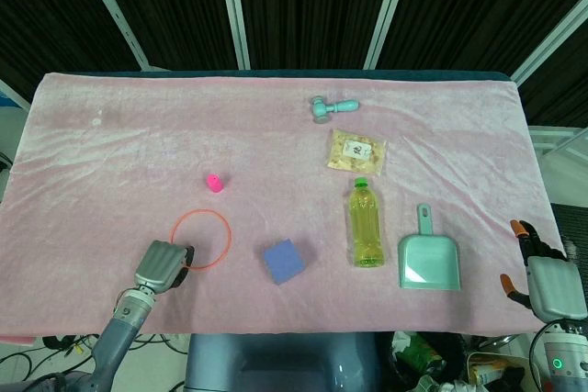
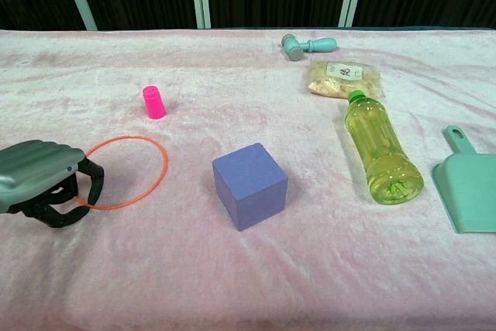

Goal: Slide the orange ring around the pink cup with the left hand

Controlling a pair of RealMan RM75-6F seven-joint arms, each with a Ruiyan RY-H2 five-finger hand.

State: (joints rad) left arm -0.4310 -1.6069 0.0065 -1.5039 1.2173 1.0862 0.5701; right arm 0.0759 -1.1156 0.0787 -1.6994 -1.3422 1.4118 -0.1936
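The thin orange ring [image 1: 202, 211] [image 2: 166, 164] lies flat on the pink cloth at the near left. The small pink cup [image 1: 214, 183] [image 2: 153, 103] stands upright just beyond it, outside the ring and a little to its right. My left hand [image 1: 162, 266] [image 2: 43, 180] sits at the ring's near-left rim with its fingers curled down over the wire, holding it. My right hand [image 1: 544, 277] hangs off the table's right edge with its fingers apart and nothing in it; only the head view shows it.
A purple cube [image 1: 284, 261] [image 2: 249, 185] sits right of the ring. Further right lie a green bottle [image 1: 365, 224] on its side and a teal dustpan [image 1: 428, 262]. A snack bag [image 1: 356, 151] and a teal toy hammer [image 1: 331, 109] lie at the back.
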